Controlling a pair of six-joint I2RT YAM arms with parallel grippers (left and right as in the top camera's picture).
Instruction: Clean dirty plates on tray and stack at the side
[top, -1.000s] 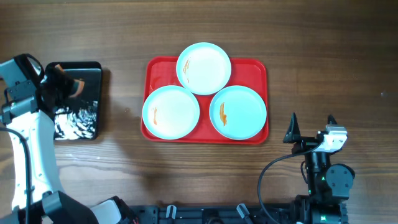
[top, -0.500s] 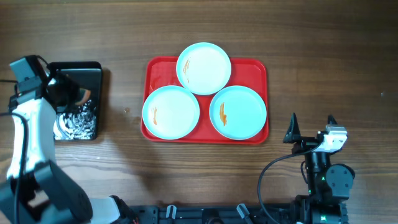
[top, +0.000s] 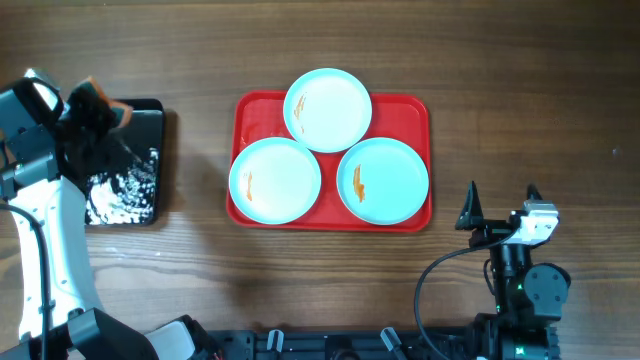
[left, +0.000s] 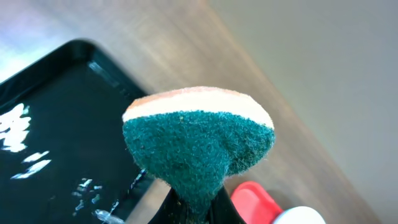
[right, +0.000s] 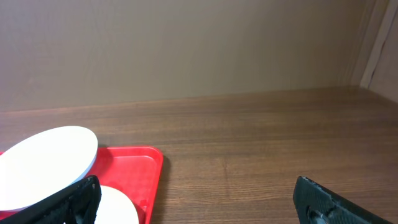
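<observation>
Three pale mint plates lie on the red tray (top: 415, 112): one at the back (top: 327, 108), one front left (top: 275, 180), one front right (top: 383, 180), each with an orange smear. My left gripper (top: 100, 108) hangs over the back edge of the black tray, shut on a green-and-orange sponge (left: 199, 143). From the left wrist the fingers (left: 227, 208) pinch the sponge's lower end, with a corner of the red tray (left: 252, 199) beyond. My right gripper (top: 500, 205) stands open, just off the tray's front right corner, holding nothing. Its view catches the tray (right: 134, 168) and two plates (right: 46, 162).
A glossy black tray (top: 145, 125) sits left of the red tray, with white foam (top: 120, 190) in its near half. Bare wooden table lies to the right of the red tray and along the front.
The left gripper dipped the sponge toward the foam in the black tray, then lifted it back toward that tray's far edge. The right arm and the plates stayed put.
</observation>
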